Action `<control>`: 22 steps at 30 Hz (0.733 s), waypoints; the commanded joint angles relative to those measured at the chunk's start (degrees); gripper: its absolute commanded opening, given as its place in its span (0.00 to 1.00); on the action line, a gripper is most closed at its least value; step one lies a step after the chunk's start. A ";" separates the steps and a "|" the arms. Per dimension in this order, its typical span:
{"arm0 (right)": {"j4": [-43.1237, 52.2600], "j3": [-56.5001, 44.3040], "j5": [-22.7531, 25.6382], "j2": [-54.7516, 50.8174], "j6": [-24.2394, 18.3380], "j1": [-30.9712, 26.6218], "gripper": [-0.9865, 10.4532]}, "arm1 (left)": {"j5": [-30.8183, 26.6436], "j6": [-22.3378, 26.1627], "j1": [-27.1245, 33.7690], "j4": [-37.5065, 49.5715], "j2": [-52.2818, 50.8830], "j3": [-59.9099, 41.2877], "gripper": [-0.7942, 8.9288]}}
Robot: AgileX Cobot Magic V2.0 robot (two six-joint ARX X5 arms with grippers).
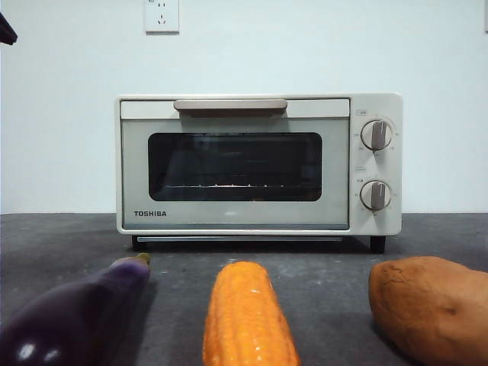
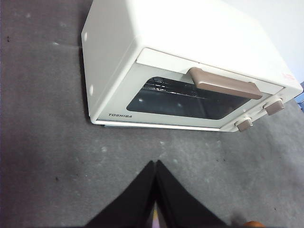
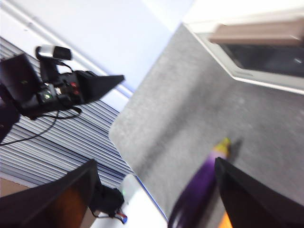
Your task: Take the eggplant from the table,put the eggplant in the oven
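The glossy dark-purple eggplant [image 1: 76,316] lies on the dark grey table [image 1: 320,255] at the front left, stem end toward the oven [image 1: 258,164]. The cream TOSHIBA oven stands at the back with its door closed. My right gripper [image 3: 156,164] is open above the table, and the eggplant [image 3: 202,185] shows blurred between its wide-spread jaws, touching neither. My left gripper [image 2: 156,165] is shut and empty, hovering in front of the oven [image 2: 190,61]. A black arm tip [image 1: 6,30] shows at the front view's top left corner.
An orange-yellow corn cob [image 1: 248,316] lies to the right of the eggplant, and a lumpy sweet potato [image 1: 431,309] lies at the front right. The right wrist view shows the other arm [image 3: 57,90] off the table's edge.
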 commanded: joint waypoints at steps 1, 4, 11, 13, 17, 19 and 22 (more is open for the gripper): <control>4.81 1.01 5.33 3.80 4.92 7.19 0.44 | 0.28 1.51 -0.15 0.68 0.39 1.27 0.09; 7.34 1.03 12.26 8.50 5.66 14.91 0.44 | 0.26 1.68 -0.15 0.66 0.39 1.27 0.09; 6.91 5.03 22.47 21.40 5.64 26.16 0.44 | 0.24 1.90 -0.15 0.68 0.55 1.27 0.09; 3.93 7.96 25.05 25.75 5.57 28.96 0.44 | 0.24 2.10 -0.15 0.68 0.55 1.27 0.09; -7.82 16.39 32.63 36.00 4.37 33.70 0.44 | 0.24 2.49 -0.15 0.66 0.55 1.27 0.09; -11.80 20.52 35.67 42.77 3.93 36.11 0.44 | 0.22 2.97 -0.15 0.66 0.55 1.27 0.09; -12.50 23.91 36.59 51.12 3.78 38.49 0.44 | 0.13 3.37 -0.15 0.63 0.55 1.27 0.09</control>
